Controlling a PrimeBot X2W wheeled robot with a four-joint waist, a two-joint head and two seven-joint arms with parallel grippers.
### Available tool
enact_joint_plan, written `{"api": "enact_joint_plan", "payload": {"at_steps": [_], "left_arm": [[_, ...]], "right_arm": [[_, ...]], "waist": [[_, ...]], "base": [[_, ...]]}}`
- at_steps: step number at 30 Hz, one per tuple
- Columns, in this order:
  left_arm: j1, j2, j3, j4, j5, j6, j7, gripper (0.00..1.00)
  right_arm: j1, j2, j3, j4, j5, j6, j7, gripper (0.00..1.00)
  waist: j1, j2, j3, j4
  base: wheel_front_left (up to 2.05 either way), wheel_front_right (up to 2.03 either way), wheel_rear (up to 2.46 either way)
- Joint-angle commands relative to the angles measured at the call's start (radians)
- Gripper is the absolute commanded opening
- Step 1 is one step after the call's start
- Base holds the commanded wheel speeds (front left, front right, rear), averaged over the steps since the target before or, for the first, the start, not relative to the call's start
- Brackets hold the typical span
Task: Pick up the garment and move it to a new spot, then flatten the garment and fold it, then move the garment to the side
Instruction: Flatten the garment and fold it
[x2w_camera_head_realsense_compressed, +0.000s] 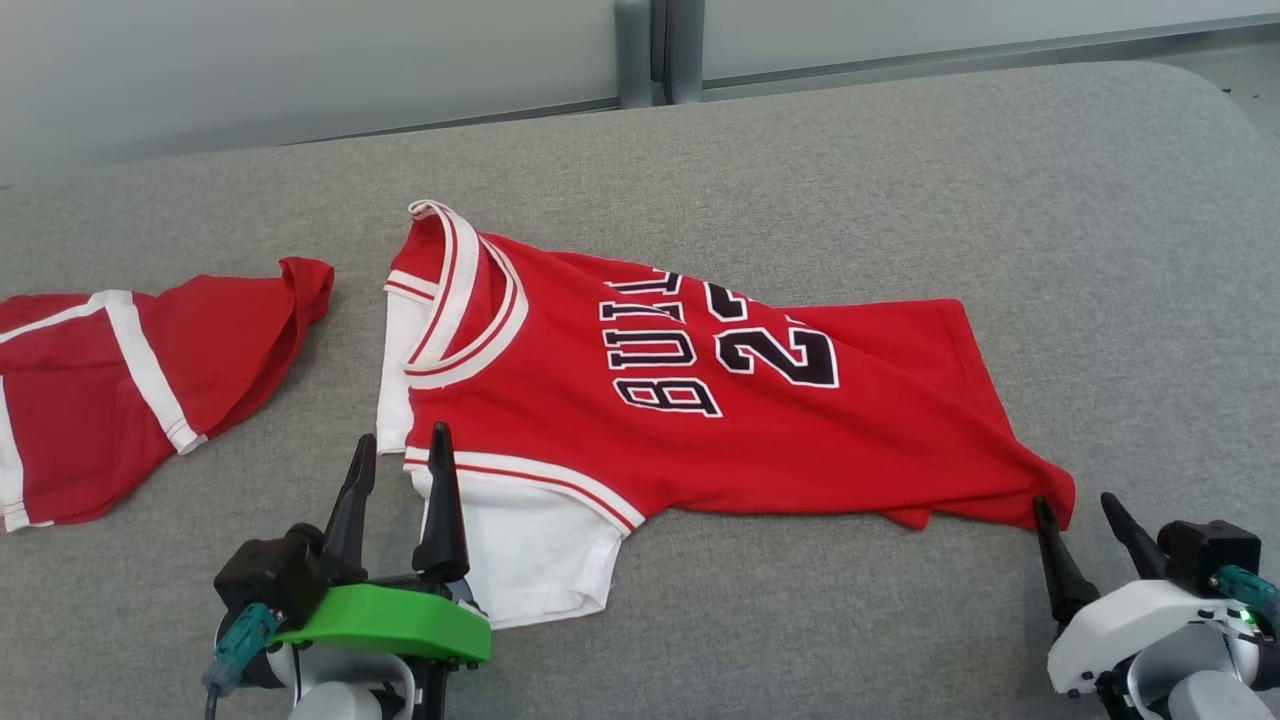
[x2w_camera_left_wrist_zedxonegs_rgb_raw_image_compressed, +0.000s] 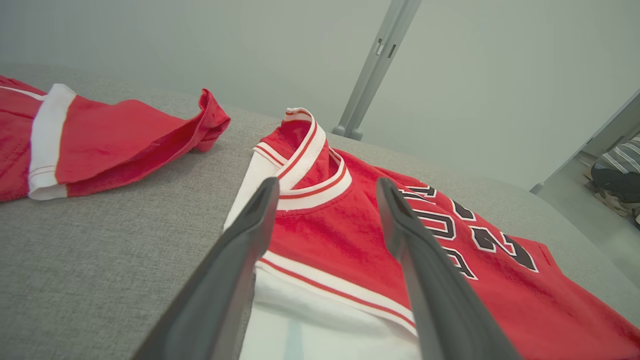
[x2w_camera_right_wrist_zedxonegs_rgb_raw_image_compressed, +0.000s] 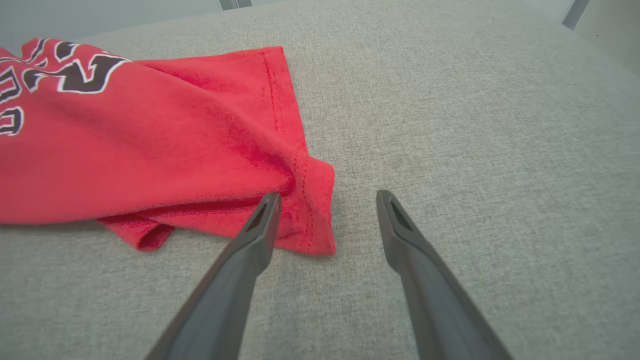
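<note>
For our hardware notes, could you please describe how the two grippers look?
Left gripper: two long, dark, tapering fingers on a bright green plate, black block, teal plug. Right gripper: matching fingers on a white shell, small green light.

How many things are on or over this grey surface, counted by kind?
Garments: 2, the jersey and a red piece with white stripes
End effectors: 2, the left end effector and the right end effector, both open
Total: 4
</note>
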Motion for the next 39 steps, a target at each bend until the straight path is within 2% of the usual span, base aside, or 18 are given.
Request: {"api": "enact_joint_plan", "payload": {"at_steps": [1,8,15,28,39], "left_arm": [[0.014,-0.002,0.0,-0.001,-0.006,0.005,0.0,1.0],[0.02,-0.002,0.0,-0.014,-0.005,0.007,-0.005,1.0],[0.036,-0.006,-0.008,-0.038,0.003,0.009,-0.01,1.0],[0.089,0.016,-0.025,-0.054,0.015,0.015,-0.007,1.0],[0.172,0.032,-0.011,-0.107,0.053,0.054,-0.016,1.0]], "right_arm": [[0.013,-0.012,-0.014,0.009,0.003,-0.001,-0.012,1.0],[0.026,-0.015,-0.07,-0.021,-0.026,-0.001,-0.035,1.0],[0.011,-0.001,-0.063,-0.131,-0.055,-0.001,-0.035,1.0],[0.003,0.039,-0.036,-0.341,-0.136,-0.001,-0.029,1.0],[0.073,0.087,-0.042,-0.415,-0.181,-0.001,-0.031,1.0]], "waist": [[0.0,0.006,-0.003,-0.006],[0.0,0.006,-0.016,-0.015],[0.0,0.006,-0.047,-0.011],[0.0,0.006,-0.117,0.057],[0.0,0.006,-0.18,0.092]], "base": [[0.0,0.0,0.0],[0.0,0.0,0.0],[0.0,0.0,0.0],[0.0,0.0,0.0],[0.0,0.0,0.0]]}}
